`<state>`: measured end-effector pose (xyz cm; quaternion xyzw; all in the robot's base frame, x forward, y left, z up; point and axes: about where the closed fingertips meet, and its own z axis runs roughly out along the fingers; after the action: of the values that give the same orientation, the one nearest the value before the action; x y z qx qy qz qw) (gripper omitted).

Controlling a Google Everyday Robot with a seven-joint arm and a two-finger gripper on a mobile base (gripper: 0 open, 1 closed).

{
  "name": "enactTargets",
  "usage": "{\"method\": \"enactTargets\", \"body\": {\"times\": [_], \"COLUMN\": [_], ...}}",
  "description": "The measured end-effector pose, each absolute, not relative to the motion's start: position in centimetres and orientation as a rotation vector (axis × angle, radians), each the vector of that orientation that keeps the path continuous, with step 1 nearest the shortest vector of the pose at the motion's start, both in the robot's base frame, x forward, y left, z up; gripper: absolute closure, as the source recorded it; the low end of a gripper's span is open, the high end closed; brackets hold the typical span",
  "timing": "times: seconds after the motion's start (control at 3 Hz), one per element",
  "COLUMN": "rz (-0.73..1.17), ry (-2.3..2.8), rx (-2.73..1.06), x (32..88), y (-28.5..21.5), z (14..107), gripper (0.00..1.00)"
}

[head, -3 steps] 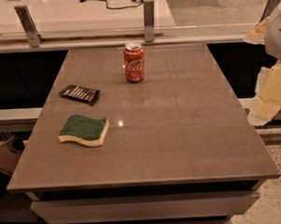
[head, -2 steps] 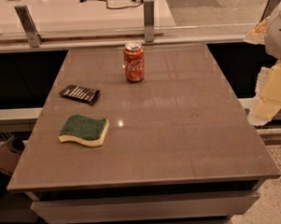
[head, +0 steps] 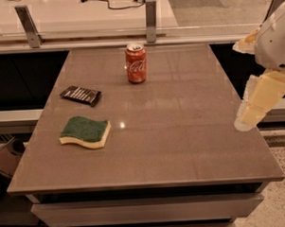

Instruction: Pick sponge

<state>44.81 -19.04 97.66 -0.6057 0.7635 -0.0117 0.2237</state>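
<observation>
gripper: the gripper [head: 243, 82] hangs at the far right of the view, off the right edge of the counter [head: 181, 137] and above its level. it is partly cut off by the frame edge.
jaws: two cream-yellow padded fingers [head: 261, 97] show, one high and one low, with the white body between them. they appear to stand apart, though the upper one is only partly seen. nothing is held between them.
sponge: the sponge [head: 85, 132] lies flat on the near left part of the counter, dark green side up, with pale yellow foam showing along its near and right edges. its sides are wavy. it touches nothing else and is well apart from the gripper, across the width of the counter.
black item: a flat black ribbed rectangle [head: 80, 95] lies just beyond the sponge, toward the far left, turned at a slight angle. it is apart from the sponge.
can: a red soda can [head: 136, 63] stands upright at the far middle of the counter, well apart from the sponge and the black rectangle.
counter surface: grey-brown and glossy, with light reflections near the middle.
below counter: a pale drawer front [head: 146, 210] shows under the near edge.
background: a pale ledge beyond the far edge carries three metal posts [head: 150, 20] and a dark cable [head: 110, 4].
</observation>
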Motion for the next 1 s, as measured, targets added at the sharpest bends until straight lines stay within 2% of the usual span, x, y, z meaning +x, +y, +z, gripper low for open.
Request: {"method": "enactTargets", "body": {"times": [1.0], "rz": [0.414], "ry": [1.761], "rx": [-1.532], "x": [47.9], "y": [-7.0], "z": [92.1], "gripper": [0.0]}}
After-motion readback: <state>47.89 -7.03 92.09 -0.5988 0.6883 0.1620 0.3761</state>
